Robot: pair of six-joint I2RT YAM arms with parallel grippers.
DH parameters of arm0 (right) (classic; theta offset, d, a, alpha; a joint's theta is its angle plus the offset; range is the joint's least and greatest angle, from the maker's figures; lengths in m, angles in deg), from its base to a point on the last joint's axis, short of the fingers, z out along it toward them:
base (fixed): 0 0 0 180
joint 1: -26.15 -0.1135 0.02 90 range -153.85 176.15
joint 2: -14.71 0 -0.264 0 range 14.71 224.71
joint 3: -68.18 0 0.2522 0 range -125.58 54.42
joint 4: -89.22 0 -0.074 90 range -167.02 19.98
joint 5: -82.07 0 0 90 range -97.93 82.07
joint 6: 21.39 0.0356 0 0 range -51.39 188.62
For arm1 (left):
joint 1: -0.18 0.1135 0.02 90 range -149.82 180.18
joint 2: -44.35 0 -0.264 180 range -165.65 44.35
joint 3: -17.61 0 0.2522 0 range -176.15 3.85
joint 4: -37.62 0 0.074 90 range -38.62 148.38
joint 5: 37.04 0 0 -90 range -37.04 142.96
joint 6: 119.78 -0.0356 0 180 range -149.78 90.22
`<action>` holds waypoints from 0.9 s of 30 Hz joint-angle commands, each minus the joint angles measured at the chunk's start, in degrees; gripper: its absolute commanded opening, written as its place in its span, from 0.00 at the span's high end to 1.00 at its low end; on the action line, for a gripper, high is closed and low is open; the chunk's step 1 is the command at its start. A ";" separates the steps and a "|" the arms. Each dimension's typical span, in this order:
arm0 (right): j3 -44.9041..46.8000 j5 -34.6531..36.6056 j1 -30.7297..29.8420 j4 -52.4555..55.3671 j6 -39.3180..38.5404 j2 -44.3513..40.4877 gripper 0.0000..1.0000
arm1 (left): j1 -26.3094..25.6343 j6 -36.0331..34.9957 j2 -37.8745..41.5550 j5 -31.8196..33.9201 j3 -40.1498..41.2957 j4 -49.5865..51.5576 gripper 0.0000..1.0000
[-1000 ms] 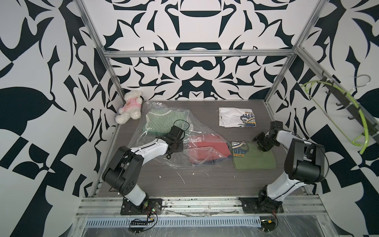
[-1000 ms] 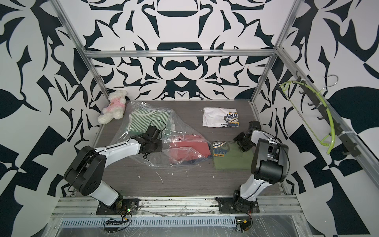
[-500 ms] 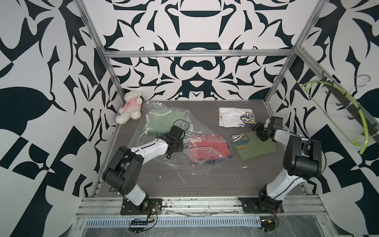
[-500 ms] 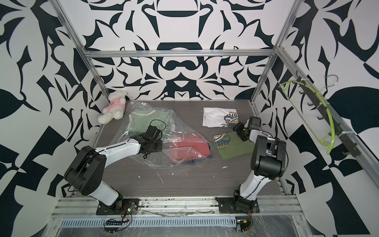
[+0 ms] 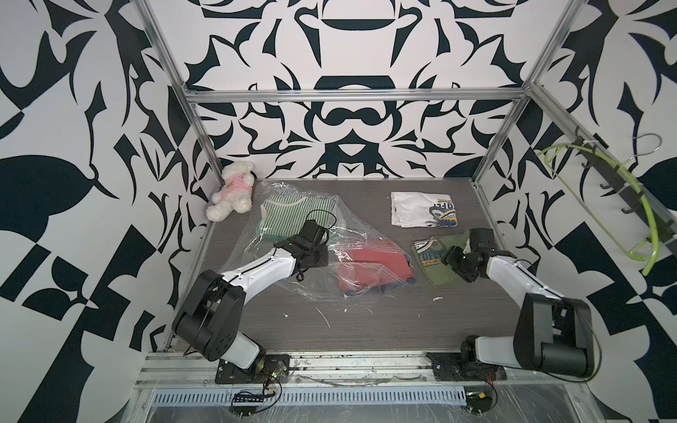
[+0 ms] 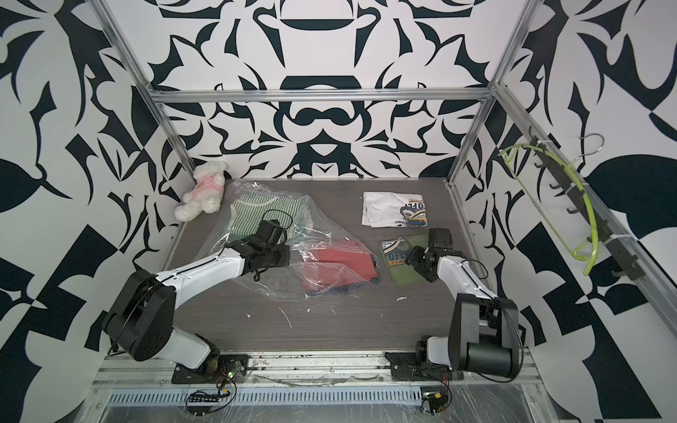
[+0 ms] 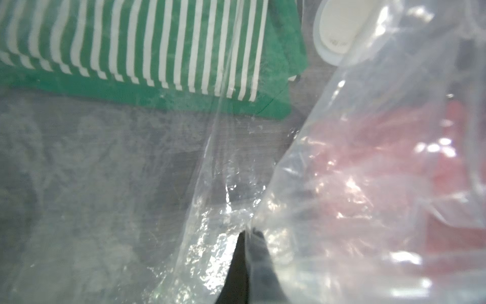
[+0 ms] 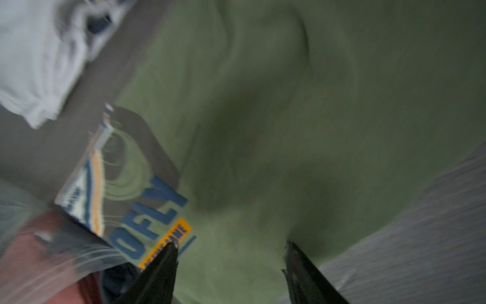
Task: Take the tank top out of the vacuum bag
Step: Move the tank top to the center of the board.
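The vacuum bag lies crumpled at the centre-left of the table, its round white valve in the left wrist view. Inside it are a green striped garment and a red one. My left gripper is shut on a fold of the bag's plastic. The olive-green printed tank top lies outside the bag, by its right end. My right gripper hovers open just over it, nothing between its fingers.
A folded white printed shirt lies at the back right, close behind the tank top. A white plush toy sits in the back left corner. A green hanger hangs on the right wall. White scraps dot the front of the table.
The tank top slid toward the back and turned. My right gripper came off its far edge and now stands open over its middle. The left arm has shifted a little.
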 commanded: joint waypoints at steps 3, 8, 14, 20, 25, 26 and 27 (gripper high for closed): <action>-6.54 -1.91 -4.10 3.89 -2.72 9.41 0.43 | 0.47 -0.83 1.93 -0.74 -2.32 0.84 1.00; -12.33 -0.58 -10.08 3.46 -1.56 16.47 0.47 | 0.46 -0.66 4.00 -0.28 -1.94 2.07 1.00; -15.06 -0.20 -11.66 1.93 -1.68 15.64 0.48 | 0.48 -0.83 5.18 -1.11 -1.75 2.71 1.00; -11.02 -4.08 -11.94 1.90 -3.43 0.28 0.46 | 0.23 -0.48 3.99 -6.48 -2.78 -0.31 1.00; -7.96 -13.59 -13.74 4.34 -0.10 -5.69 0.43 | -2.25 -1.32 -1.19 -8.53 -8.97 1.49 1.00; -7.40 -14.68 -14.38 4.42 0.64 -6.12 0.43 | -2.79 -1.50 -2.49 -9.17 -10.14 1.97 1.00; -6.83 -15.38 -15.23 4.54 1.46 -6.48 0.43 | -3.33 -1.53 -4.03 -9.75 -11.60 2.79 1.00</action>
